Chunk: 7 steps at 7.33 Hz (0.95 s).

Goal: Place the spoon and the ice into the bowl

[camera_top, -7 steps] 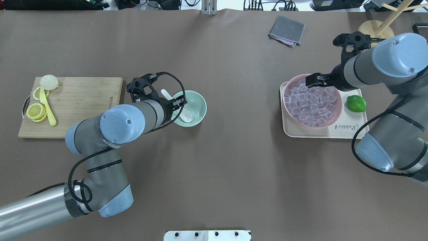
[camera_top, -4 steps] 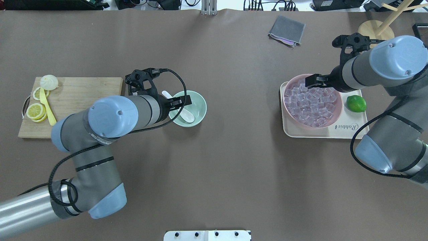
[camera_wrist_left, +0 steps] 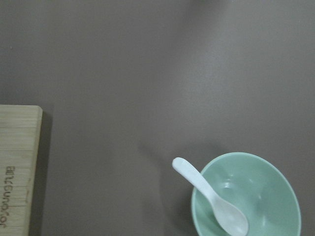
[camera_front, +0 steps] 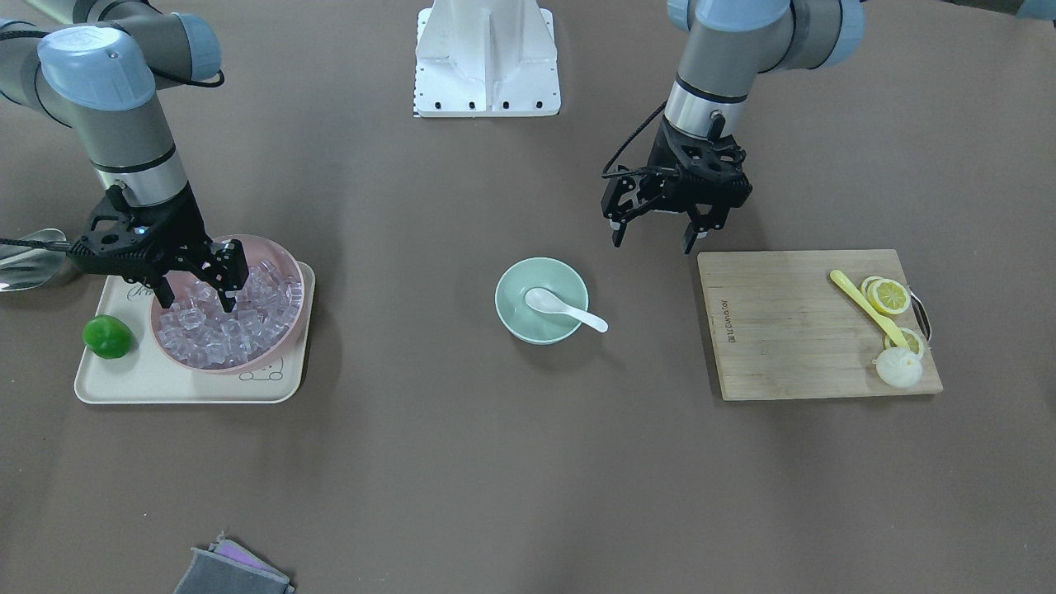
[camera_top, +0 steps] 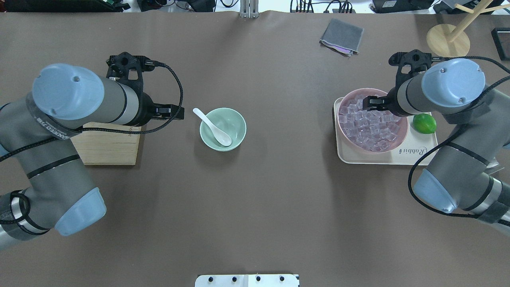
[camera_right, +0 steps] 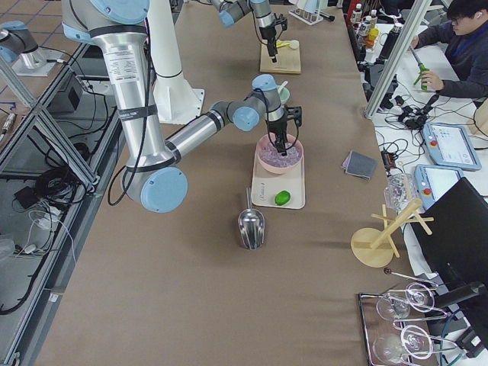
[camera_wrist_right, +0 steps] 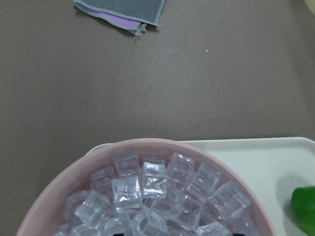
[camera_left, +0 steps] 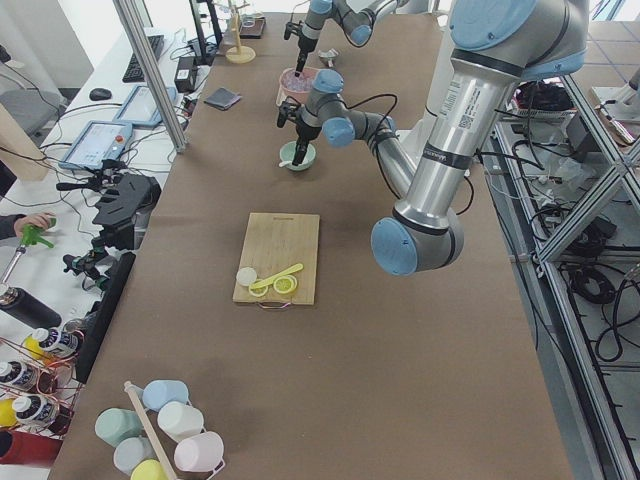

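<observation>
The white spoon lies with its scoop inside the mint-green bowl and its handle over the rim; it also shows in the front view and the left wrist view. My left gripper is open and empty, hanging above the table between the bowl and the cutting board. Clear ice cubes fill a pink bowl. My right gripper is open, its fingertips above the ice. The right wrist view shows the ice just below the camera.
The pink bowl stands on a cream tray with a green lime. A steel scoop lies beside the tray. The wooden cutting board carries lemon slices and a yellow utensil. A grey cloth lies at the far side.
My left gripper has drawn back from the green bowl toward the cutting board, leaving the spoon in the bowl. My right gripper has moved down toward the pink bowl of ice.
</observation>
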Each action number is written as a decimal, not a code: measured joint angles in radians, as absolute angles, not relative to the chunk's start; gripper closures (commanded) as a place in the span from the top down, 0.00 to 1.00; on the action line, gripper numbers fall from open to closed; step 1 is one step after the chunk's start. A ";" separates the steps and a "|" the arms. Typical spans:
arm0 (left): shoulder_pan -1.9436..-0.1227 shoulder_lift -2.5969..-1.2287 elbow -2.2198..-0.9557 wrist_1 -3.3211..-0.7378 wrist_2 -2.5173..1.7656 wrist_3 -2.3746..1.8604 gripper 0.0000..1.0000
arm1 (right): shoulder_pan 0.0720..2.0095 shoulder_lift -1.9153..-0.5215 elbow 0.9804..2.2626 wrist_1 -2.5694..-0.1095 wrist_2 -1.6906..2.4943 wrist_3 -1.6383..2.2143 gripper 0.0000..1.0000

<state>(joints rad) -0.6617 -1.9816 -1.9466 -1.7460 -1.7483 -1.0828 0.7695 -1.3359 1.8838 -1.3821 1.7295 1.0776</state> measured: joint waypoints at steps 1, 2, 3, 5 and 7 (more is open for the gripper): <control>-0.667 -1.975 -1.948 -1.745 -1.752 -1.070 0.98 | 0.761 -1.332 1.876 -1.382 1.721 1.078 0.64; -0.668 -1.973 -1.948 -1.744 -1.753 -1.065 0.98 | 0.753 -1.328 1.870 -1.382 1.708 1.078 0.64; -0.668 -1.972 -1.948 -1.744 -1.753 -1.064 0.98 | 0.743 -1.329 1.866 -1.382 1.691 1.077 0.65; -0.669 -1.971 -1.947 -1.744 -1.753 -1.064 0.98 | 0.726 -1.338 1.869 -1.382 1.668 1.077 0.64; -0.669 -1.967 -1.947 -1.745 -1.753 -1.068 0.98 | 0.707 -1.347 1.877 -1.395 1.666 1.112 0.66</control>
<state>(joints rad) -0.6686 -1.9671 -1.9468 -1.7451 -1.7533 -1.0676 0.7074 -1.3466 1.8767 -1.3954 1.6657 1.1118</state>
